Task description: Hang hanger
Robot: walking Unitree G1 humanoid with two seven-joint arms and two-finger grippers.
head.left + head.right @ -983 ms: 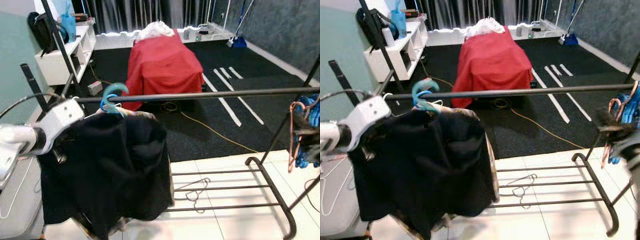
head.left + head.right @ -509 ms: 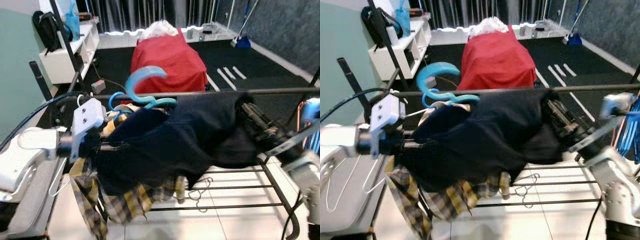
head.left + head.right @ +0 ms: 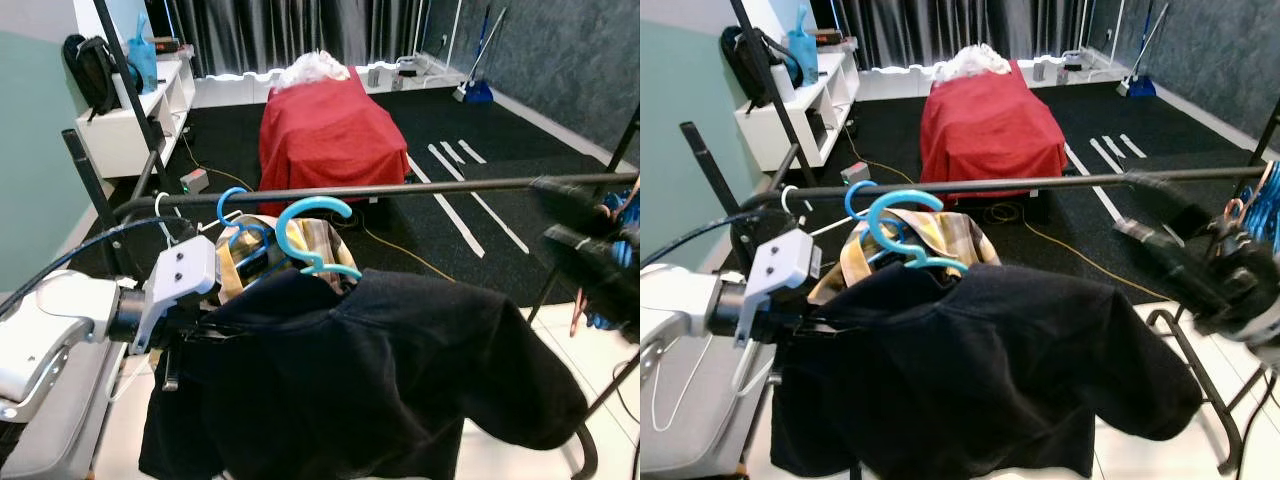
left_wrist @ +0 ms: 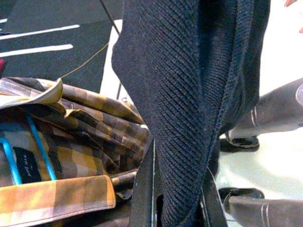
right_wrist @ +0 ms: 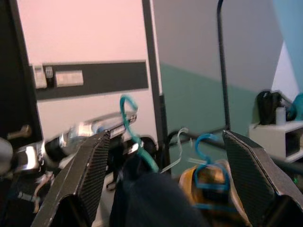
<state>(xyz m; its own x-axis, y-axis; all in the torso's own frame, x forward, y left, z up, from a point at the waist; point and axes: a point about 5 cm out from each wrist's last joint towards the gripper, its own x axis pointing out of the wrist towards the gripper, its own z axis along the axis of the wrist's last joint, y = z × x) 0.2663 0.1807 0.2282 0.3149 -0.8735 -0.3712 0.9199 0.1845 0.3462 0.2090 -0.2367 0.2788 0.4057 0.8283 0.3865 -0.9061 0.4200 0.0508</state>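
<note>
A black garment (image 3: 380,390) hangs on a light-blue hanger (image 3: 312,228), whose hook stands just below the dark rail (image 3: 440,187) on my side, not over it. My left gripper (image 4: 177,189) is shut on the garment's dark knit at its left shoulder; the wrist (image 3: 180,285) shows beside it. My right gripper (image 3: 1127,203) is open with nothing in it, near the rail's right part and apart from the garment. In the right wrist view its fingers (image 5: 87,175) stand wide apart. A second blue hanger (image 3: 232,212) with a plaid shirt (image 3: 300,240) hangs on the rail.
Behind the rack stands something covered in red cloth (image 3: 330,130) on black carpet. A white shelf (image 3: 125,115) and a black bag (image 3: 90,70) are at the back left. Blue hangers (image 3: 625,215) hang at the rail's right end. A yellow cable (image 3: 430,265) crosses the floor.
My right gripper has let go of the black garment and drawn back to the right. The garment has dropped lower and now hangs from my left gripper alone. The camera has shifted.
</note>
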